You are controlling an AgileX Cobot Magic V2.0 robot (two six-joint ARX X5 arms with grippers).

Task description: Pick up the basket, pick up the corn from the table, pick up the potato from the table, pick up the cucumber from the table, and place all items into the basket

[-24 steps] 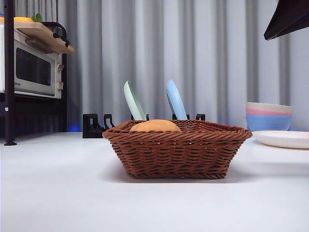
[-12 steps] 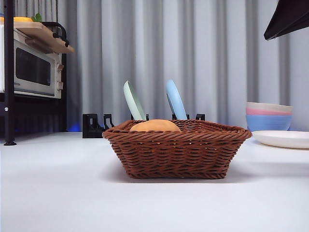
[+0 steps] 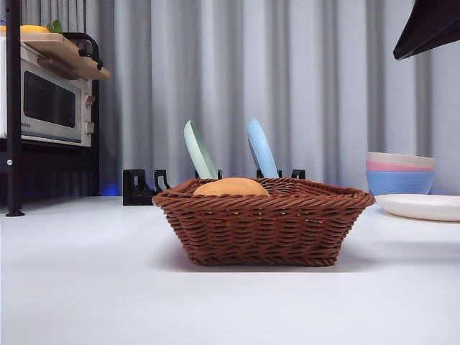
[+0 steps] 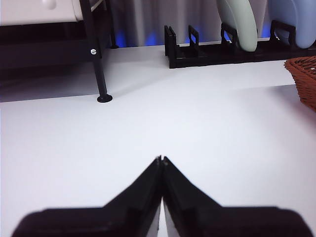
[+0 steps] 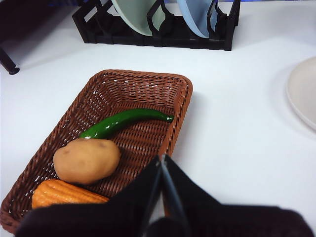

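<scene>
The dark-brown wicker basket (image 3: 262,223) stands on the white table in the middle of the front view. In the right wrist view the basket (image 5: 168,86) holds the tan potato (image 5: 86,160), the orange bumpy corn (image 5: 64,193) and the dark green cucumber (image 5: 123,122). From the front only the potato's top (image 3: 230,187) shows above the rim. My right gripper (image 5: 161,159) is shut and empty, held above the basket's edge. My left gripper (image 4: 161,159) is shut and empty over bare table, left of the basket (image 4: 303,79).
A black dish rack (image 3: 144,187) with a green plate (image 3: 198,149) and a blue plate (image 3: 261,148) stands behind the basket. Stacked bowls (image 3: 400,172) and a white plate (image 3: 424,206) sit at the right. A microwave on a black shelf (image 3: 50,100) is at the left.
</scene>
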